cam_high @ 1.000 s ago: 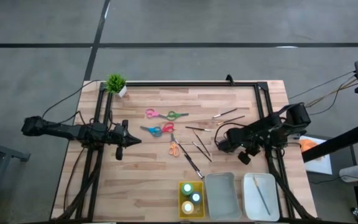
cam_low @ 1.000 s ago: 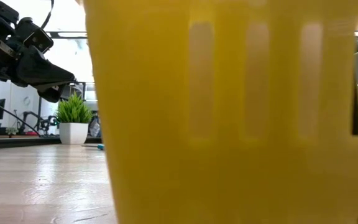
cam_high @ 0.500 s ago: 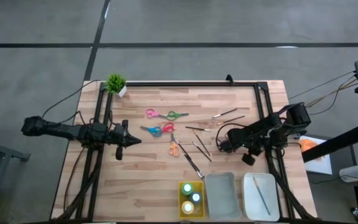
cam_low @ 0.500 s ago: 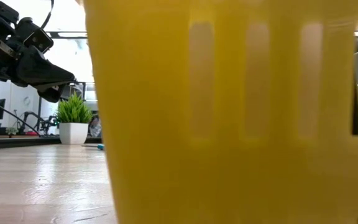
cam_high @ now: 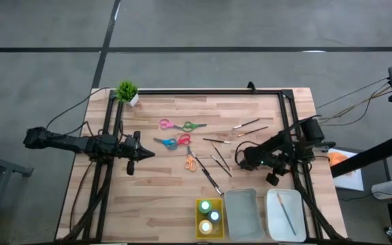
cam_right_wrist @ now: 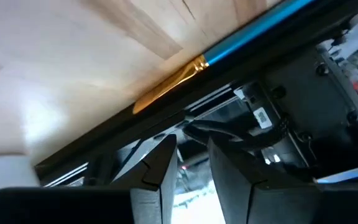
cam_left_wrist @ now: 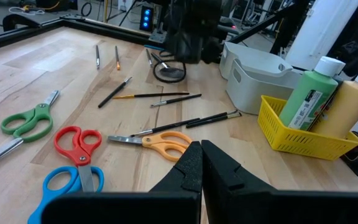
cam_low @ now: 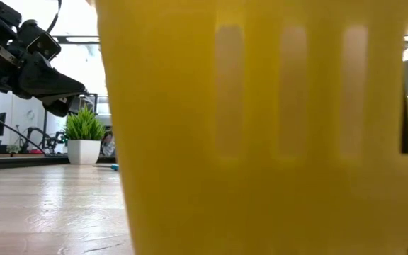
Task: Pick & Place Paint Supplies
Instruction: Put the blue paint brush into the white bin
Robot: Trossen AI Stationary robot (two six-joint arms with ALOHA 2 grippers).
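Already three paint bottles [cam_high: 209, 216] sit in the yellow tray [cam_high: 199, 229] and one brush [cam_high: 285, 211] in the white, while scissors [cam_high: 181, 125] and brushes lie mid-table as the right gripper [cam_high: 245, 162] hovers, fingers nearly together; left gripper [cam_high: 146, 154] pressed together.

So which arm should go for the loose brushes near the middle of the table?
Right, probably. The right gripper hangs beside the brushes, with the white tray on its side. The left gripper waits farther away, beyond the scissors.
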